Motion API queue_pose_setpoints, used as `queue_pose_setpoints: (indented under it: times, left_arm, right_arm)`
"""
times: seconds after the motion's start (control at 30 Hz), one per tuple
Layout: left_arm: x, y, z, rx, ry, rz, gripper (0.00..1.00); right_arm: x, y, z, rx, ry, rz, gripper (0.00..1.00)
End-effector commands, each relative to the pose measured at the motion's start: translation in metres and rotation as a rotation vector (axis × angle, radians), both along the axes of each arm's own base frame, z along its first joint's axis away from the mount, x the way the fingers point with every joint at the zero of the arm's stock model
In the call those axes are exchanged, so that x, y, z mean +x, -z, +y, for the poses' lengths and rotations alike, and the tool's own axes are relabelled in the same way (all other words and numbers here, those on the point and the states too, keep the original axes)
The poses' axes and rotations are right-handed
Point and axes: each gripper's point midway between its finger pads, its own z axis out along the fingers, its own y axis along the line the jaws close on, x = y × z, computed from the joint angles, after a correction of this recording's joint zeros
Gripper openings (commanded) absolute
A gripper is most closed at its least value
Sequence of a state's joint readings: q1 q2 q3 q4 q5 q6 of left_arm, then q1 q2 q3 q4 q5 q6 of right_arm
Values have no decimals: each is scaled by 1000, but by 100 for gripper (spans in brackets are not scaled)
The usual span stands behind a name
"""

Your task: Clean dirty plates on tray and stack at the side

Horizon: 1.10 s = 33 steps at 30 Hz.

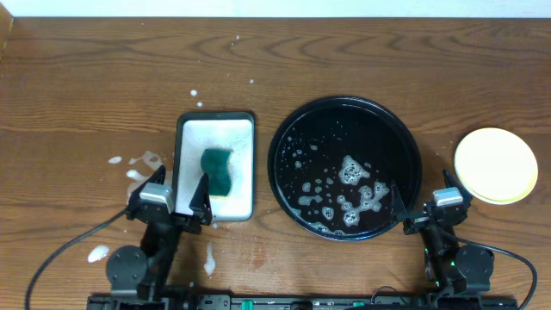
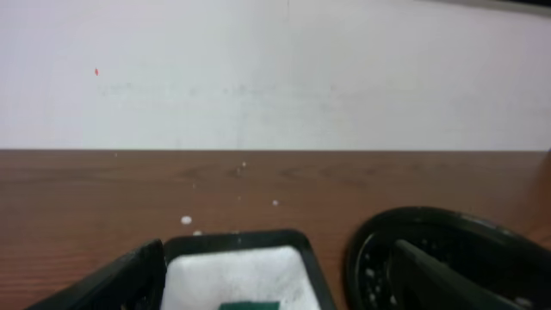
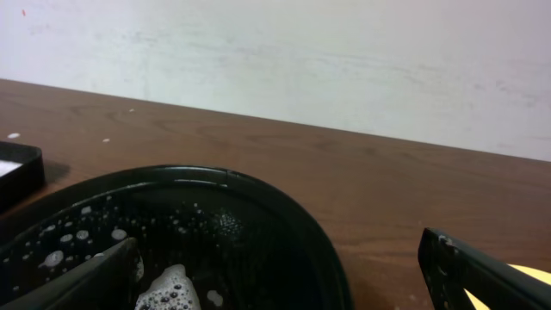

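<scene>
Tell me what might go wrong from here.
Suds pool in the black tray by the right fingers; a nudge could slop them over the rim.
The yellow plate sits close on their other side; a swing might knock it.
Foam spots beside the white tray may make things slip.

The overhead camera looked straight down on the whole table [image 1: 77,77]. Both wrist cameras sat well above the wood, facing the far wall [image 2: 275,69]. They shared the black tray [image 1: 344,129], and perhaps a table strip behind it.
</scene>
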<state>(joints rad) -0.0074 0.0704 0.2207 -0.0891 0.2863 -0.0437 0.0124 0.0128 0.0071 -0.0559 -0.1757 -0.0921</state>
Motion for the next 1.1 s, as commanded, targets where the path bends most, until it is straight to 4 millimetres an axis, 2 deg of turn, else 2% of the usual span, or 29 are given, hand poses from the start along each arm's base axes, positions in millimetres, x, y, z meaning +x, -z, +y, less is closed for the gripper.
queue_pose_setpoints:
  times: [0.0,0.2,0.47,0.67,1.07]
  left_arm:
    - [2,12,0,24,3,-56,82]
    - [11,42,0,23,3,-52,83]
    - [11,53,0,24,4,-7,82]
    - [9,80,0,24,5,104,83]
    - [9,79,0,23,6,100,83]
  right_arm:
    - [0,1,-1,-9,3,2,99]
    - [0,1,-1,-9,3,2,99]
    - [0,1,-1,-9,3,2,99]
    - [0,1,-1,-9,3,2,99]
    - [0,1,-1,-9,3,2,99]
